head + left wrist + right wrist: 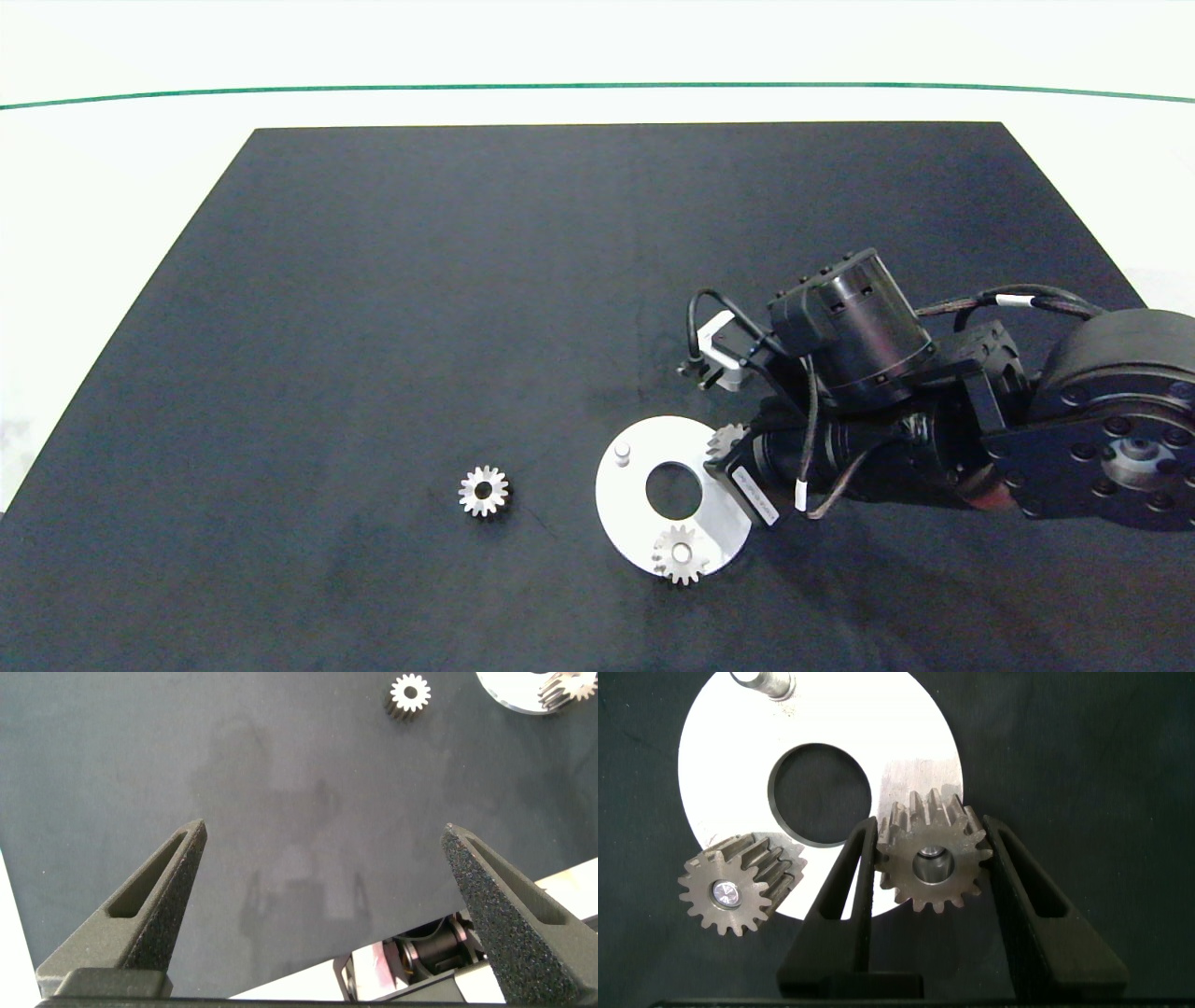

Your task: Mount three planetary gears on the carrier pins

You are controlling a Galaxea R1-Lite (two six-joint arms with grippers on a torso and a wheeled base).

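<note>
2nd gear (930,862) pinched in R gripper (932,873) over disc (719,756), pin showing in bore. 1st seated; 3rd (484,490) loose on mat. Next: press down, release. L gripper (322,873) idle, spread.

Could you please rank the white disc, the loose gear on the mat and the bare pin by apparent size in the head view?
1. White disc, clearly largest.
2. Loose gear, much smaller.
3. Bare pin, smallest.
All three lie at a similar distance from the camera, so the order is reliable.
</note>
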